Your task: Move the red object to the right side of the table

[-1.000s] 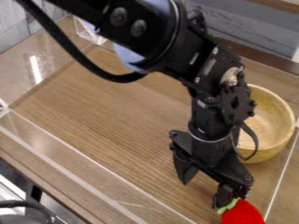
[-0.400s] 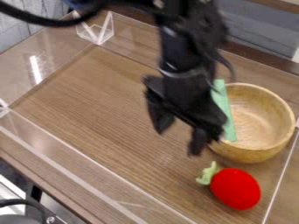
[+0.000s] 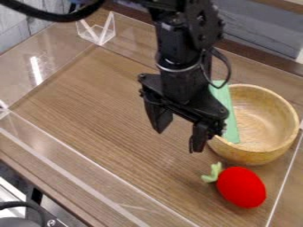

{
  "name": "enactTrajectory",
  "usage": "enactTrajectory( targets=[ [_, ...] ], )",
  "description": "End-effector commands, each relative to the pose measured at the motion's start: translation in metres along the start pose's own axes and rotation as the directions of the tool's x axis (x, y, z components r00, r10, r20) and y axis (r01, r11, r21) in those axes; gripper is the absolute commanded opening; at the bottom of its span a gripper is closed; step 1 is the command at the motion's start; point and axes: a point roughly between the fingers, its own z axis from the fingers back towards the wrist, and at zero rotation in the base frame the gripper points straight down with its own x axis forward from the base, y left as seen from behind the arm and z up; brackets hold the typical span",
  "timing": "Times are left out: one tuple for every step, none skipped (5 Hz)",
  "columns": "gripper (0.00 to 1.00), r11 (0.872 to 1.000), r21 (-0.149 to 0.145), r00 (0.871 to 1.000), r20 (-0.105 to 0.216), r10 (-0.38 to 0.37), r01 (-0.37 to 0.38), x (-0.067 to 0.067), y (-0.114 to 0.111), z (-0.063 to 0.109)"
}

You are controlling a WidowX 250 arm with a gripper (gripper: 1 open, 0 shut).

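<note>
Claw open above the surface, strawberry toy lying free

Black fingers of the robot arm's claw (image 3: 179, 131) point straight down and stand wide apart, with nothing between them. The claw hangs above the brown wood-grain surface (image 3: 95, 106), clear of it. Below and to the right of the claw, near the front edge, the small bright red plush strawberry toy (image 3: 242, 187) lies on the surface, its green leafy top turned toward the claw, apart from both fingers. Just right of the claw sits the round light wooden bowl (image 3: 270, 124), with a green rectangular block (image 3: 228, 115) leaning against its left side. Low clear acrylic walls (image 3: 48, 62) border the surface to the left of the claw.
</note>
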Motion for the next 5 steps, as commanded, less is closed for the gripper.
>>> enactTrajectory(
  targets=[
    [1.00,0.999,0.003,0.999,0.025,0.035,-0.035,0.009,-0.008,0.007],
    [1.00,0.997,0.012,0.997,0.013,0.075,-0.075,0.009,-0.012,0.006],
    [1.00,0.998,0.015,0.998,0.001,0.065,-0.065,0.013,-0.028,-0.011],
    [1.00,0.998,0.018,0.998,0.018,0.054,-0.054,0.025,-0.040,-0.015],
    [1.00,1.000,0.019,1.000,0.023,0.017,-0.018,0.024,-0.035,-0.017]
  ],
)
